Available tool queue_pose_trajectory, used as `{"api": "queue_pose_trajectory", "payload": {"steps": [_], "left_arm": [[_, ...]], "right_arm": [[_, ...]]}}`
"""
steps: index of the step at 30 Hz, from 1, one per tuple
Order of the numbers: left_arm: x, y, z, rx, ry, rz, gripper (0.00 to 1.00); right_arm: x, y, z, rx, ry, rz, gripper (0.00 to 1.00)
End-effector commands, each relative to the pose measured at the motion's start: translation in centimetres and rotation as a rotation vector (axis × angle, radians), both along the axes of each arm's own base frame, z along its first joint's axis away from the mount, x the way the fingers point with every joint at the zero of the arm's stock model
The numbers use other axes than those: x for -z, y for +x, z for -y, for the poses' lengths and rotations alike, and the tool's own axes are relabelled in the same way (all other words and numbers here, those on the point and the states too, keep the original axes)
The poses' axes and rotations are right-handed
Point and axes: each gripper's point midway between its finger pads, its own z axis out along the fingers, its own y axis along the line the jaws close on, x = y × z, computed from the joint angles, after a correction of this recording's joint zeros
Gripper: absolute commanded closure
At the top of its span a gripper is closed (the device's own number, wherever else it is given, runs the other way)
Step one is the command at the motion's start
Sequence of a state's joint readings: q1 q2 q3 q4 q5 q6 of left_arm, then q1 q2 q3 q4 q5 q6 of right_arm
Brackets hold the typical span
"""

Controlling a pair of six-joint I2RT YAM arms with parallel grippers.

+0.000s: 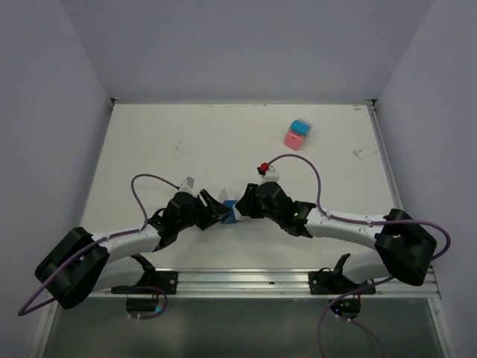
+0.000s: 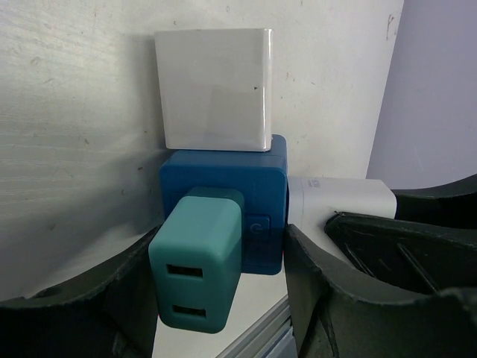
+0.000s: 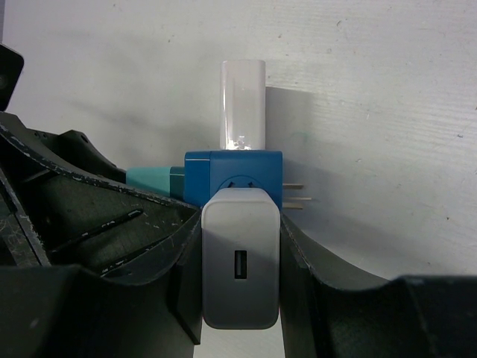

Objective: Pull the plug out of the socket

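Table: white matt surface, streaked and scuffed. Socket: smooth blue plastic, slight sheen. Teal plug: matt plastic. Grey plug: satin plastic. White plug, upper centre: glossy plastic. Right claw fingers: black plastic, finely scratched.

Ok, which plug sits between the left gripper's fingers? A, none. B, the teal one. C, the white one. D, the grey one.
B: in the left wrist view the teal plug, plugged into the blue socket cube, lies between the fingers of the left gripper; the grey plug sits in the right gripper.
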State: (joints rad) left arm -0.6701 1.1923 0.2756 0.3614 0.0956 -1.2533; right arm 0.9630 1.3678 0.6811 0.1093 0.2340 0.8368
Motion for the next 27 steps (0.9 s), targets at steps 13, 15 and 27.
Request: {"api": "queue_pose_trajectory", "payload": {"steps": [13,15,27], "left_arm": [[-0.29,0.25,-0.61,-0.02,-0.003,0.075,0.23],[-0.3,0.31,-0.62,-0.022,-0.003,0.078,0.23],[-0.31,0.32,-0.77,-0.033,-0.004,0.072,0.8]], "right_arm": [[-1.16,-0.14,-1.71,-0.012,0.129,-0.018,1.0],[-1.11,-0.11,-1.74,-0.012,0.13,-0.021,1.0],[-1.16,-0.31,-1.93,-0.025,0.132,-0.03,1.0]]}}
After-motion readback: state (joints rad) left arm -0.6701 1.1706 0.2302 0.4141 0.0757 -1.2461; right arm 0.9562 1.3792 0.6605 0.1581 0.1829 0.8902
